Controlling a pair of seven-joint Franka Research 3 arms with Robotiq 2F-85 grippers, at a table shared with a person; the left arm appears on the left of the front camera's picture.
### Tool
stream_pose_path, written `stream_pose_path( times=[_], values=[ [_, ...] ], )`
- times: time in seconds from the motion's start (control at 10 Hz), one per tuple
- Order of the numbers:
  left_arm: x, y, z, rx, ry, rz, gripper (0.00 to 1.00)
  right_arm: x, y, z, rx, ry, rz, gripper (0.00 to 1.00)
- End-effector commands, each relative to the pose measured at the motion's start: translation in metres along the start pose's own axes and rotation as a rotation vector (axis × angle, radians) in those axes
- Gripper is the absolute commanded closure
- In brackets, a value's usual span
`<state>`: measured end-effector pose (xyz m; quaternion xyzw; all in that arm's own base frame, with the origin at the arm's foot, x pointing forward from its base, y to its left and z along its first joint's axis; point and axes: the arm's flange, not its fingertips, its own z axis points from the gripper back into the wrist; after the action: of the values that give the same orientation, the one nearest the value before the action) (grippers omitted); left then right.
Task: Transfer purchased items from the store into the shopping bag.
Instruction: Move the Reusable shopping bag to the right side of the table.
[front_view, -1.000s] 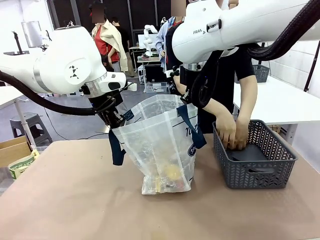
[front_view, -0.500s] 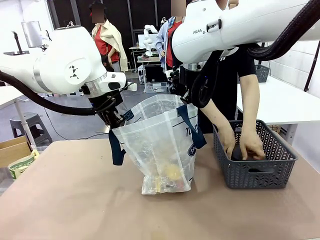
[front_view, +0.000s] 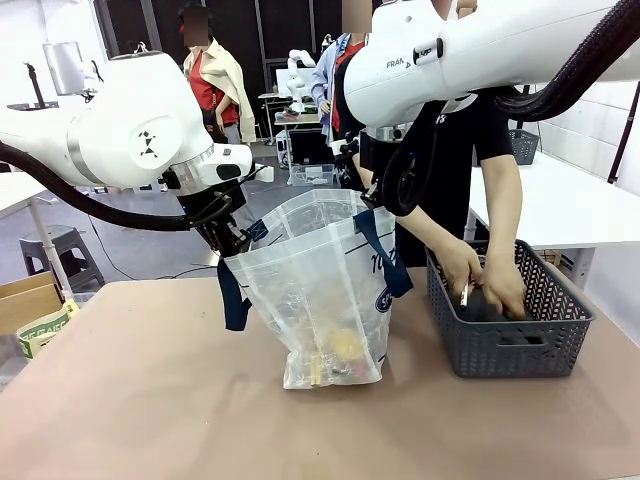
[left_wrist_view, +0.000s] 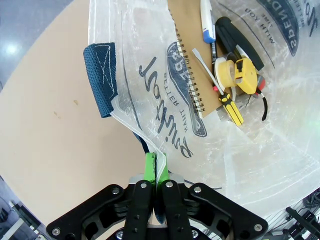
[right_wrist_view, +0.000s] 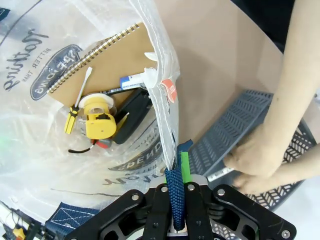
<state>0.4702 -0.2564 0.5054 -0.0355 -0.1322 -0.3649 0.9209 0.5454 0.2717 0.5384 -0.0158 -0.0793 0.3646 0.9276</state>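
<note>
Bag (front_view: 320, 290): upright on table (front_view: 140, 400), mouth held open. Items (left_wrist_view: 227, 75) at its bottom: spiral notebook, yellow tape, screwdriver. Left claw (left_wrist_view: 155, 166): pinched on bag rim. Right claw (right_wrist_view: 178, 171): pinched on opposite rim and blue handle. Basket (front_view: 510, 345): just beside bag, person's hands (front_view: 500, 285) inside.
</note>
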Motion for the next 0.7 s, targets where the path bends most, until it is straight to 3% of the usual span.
stream_pose_path(
  times=[0.0,0.6],
  values=[
    [-0.0007,0.0021,0.0016,0.005,-0.002,0.002,1.00,-0.0001,-0.0007,0.0023,-0.003,-0.007,-0.002,1.00],
    [-0.0007,0.0021,0.0016,0.005,-0.002,0.002,1.00,-0.0001,-0.0007,0.0023,-0.003,-0.007,-0.002,1.00]
  ],
)
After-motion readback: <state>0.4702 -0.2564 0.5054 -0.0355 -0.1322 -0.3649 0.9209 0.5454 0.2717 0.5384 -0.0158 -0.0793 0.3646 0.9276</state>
